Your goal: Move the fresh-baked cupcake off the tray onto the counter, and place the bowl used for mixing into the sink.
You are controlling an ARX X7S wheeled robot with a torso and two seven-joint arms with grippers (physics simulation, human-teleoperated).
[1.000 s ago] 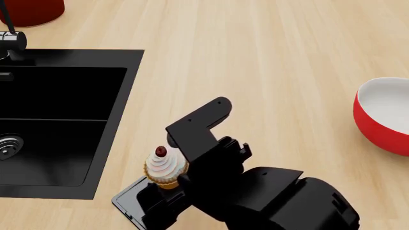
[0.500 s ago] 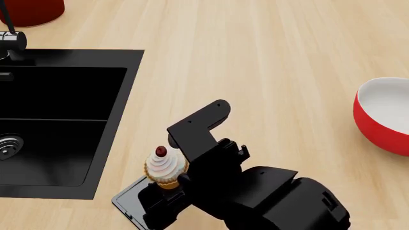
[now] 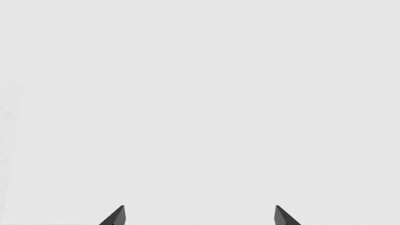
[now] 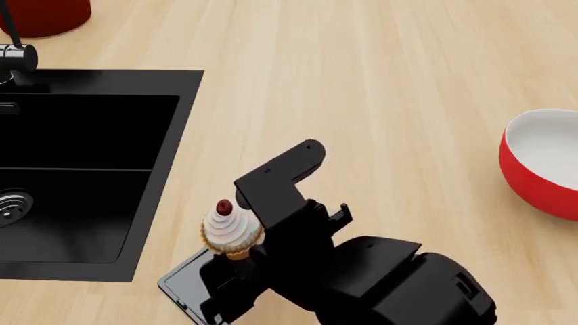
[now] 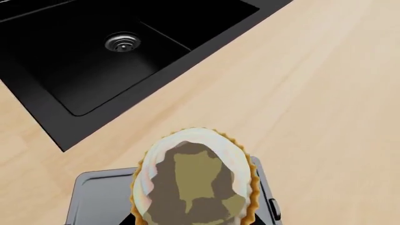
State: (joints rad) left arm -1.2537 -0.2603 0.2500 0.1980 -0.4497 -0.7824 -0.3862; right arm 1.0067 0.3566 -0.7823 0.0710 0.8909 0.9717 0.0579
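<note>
Cupcake is clamped in the right gripper jaws and has risen slightly since a moment ago, tilting toward ten o'clock over the tray; the lift-off is under way. Next comes bare table. The bowl waits at three o'clock, the sink at nine. Left gripper jaws are spread, holding nothing.

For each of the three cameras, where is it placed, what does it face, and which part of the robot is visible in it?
Head view: above, looking down at counter, sink, bowl; right gripper at the cupcake.
Left wrist view: faces blank grey; only two fingertips show.
Right wrist view: faces cupcake, tray, sink; no robot part visible.
Shared by head and right wrist: cupcake, tray, sink.
</note>
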